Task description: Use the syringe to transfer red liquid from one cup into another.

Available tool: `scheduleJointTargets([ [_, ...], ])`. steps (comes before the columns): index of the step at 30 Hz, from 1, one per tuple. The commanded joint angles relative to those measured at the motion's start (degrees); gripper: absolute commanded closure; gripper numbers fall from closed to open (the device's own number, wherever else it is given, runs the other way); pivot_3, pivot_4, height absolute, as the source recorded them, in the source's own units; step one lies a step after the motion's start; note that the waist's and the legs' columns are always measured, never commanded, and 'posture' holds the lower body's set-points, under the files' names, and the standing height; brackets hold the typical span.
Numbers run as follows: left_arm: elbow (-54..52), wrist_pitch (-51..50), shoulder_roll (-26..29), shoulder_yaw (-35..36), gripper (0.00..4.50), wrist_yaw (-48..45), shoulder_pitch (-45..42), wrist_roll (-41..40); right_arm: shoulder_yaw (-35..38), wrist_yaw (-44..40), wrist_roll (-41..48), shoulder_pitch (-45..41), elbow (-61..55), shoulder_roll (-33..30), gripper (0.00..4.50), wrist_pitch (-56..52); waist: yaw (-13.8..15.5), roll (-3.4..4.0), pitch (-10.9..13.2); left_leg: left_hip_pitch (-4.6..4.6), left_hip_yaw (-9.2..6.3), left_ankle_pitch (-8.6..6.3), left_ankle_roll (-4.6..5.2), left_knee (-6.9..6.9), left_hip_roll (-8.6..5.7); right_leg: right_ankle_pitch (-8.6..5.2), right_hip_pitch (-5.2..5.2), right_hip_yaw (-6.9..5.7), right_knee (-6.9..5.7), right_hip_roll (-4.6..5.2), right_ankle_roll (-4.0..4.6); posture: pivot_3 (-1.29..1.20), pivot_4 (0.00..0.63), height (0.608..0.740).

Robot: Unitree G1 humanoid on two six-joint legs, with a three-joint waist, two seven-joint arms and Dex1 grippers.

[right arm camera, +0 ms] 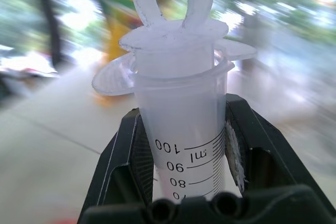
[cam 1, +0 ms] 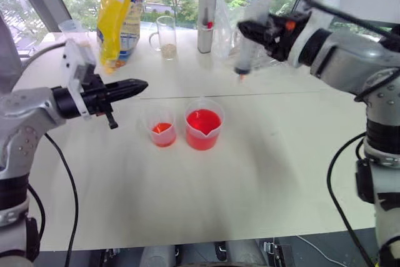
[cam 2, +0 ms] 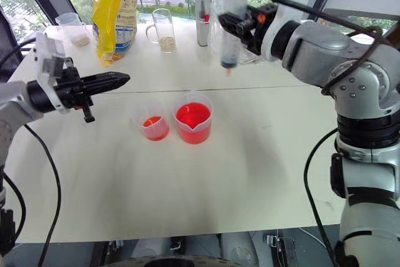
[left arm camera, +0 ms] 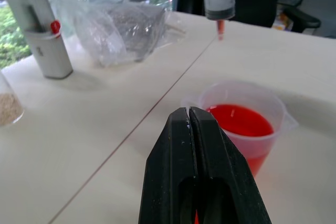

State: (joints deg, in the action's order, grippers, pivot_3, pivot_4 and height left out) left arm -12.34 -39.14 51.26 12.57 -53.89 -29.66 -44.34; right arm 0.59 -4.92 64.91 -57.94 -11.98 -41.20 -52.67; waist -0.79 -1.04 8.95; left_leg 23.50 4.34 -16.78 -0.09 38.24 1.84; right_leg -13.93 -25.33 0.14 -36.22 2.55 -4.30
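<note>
**Syringe held upright above the table's far half**

The syringe (cam 2: 230, 26) hangs tip-down, a clear barrel with black marks and an orange-red tip. The right gripper (right arm camera: 181, 150) is clamped on its barrel; the left gripper (cam 1: 128, 88) is fully closed and empty. Mid-table, the larger beaker (cam 1: 203, 124) holds red liquid (cam 1: 203, 120); just beside it, the smaller beaker (cam 1: 161, 127) holds a little.

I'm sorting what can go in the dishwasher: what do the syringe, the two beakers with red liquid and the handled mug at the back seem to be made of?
Syringe: translucent, slightly frosted plastic, judging by its moulded flange and printed black scale.
Larger beaker and smaller beaker: cloudy clear plastic, likely, with thin walls and moulded spouts.
Mug: clear and glossy, probably glass, though clear plastic can't be ruled out.
</note>
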Motion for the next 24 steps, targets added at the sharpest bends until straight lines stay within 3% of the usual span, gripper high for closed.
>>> scheduleJointTargets([
  [1, 2.5, -0.4, 1.0, 0.0, 4.5, -1.8, -3.8, 0.3, 4.7, -6.3, 3.9, -1.2, -0.2, 3.1, 3.04, 0.6, 0.0, -0.01, 0.0, 0.0, 0.0, 0.0, 0.0, 0.0, 0.0, 0.0, 0.02, 0.0, -0.01, 0.01, 0.0, 0.0, 0.15, 0.74],
  [5, 5.0, -1.7, 1.3, -0.6, 4.5, -4.1, -7.1, -0.2, 4.5, -10.8, 4.7, 2.0, -3.0, 5.9, 3.04, -0.5, 0.0, -0.01, 0.0, -0.01, 0.01, 0.01, 0.0, 0.02, -0.01, 0.0, 0.02, 0.0, -0.04, 0.03, 0.0, 0.0, 0.15, 0.74],
  [9, 6.9, -3.9, 2.1, -0.9, 4.5, -6.9, -10.0, -0.9, 1.9, -15.6, -0.3, 7.7, -6.9, 7.4, 3.04, 1.8, 0.1, -0.02, 0.0, -0.01, 0.0, 0.0, 0.0, 0.03, -0.02, 0.0, 0.02, -0.01, -0.04, 0.03, 0.0, 0.0, 0.15, 0.74],
  [13, 8.4, -5.3, 3.0, -1.7, 3.27, -9.2, -12.1, -0.4, -2.1, -20.0, -9.0, 12.3, -7.7, 9.4, 3.04, 7.0, -0.1, -0.02, 0.0, -0.01, 0.02, 0.01, 0.0, 0.07, -0.04, 0.0, 0.01, 0.01, -0.09, 0.03, 0.0, 0.0, 0.15, 0.74],
  [19, 8.4, -7.3, 3.1, -2.4, 0.21, -11.5, -14.5, -1.0, -6.2, -24.0, -19.8, 16.4, -6.7, 12.5, 3.04, 14.1, -0.1, -0.01, 0.0, -0.06, 0.01, 0.01, -0.01, 0.09, -0.03, 0.0, 0.0, 0.01, -0.17, -0.03, 0.0, 0.0, 0.15, 0.74],
  [24, 8.7, -7.1, 1.2, -3.0, 0.05, -11.8, -17.2, -0.8, -6.9, -26.4, -23.6, 17.9, -6.8, 13.6, 3.04, 15.4, 0.1, -0.02, 0.0, -0.05, 0.02, 0.01, -0.01, 0.12, -0.04, 0.0, 0.02, 0.02, -0.18, -0.01, 0.0, 0.0, 0.15, 0.74],
])
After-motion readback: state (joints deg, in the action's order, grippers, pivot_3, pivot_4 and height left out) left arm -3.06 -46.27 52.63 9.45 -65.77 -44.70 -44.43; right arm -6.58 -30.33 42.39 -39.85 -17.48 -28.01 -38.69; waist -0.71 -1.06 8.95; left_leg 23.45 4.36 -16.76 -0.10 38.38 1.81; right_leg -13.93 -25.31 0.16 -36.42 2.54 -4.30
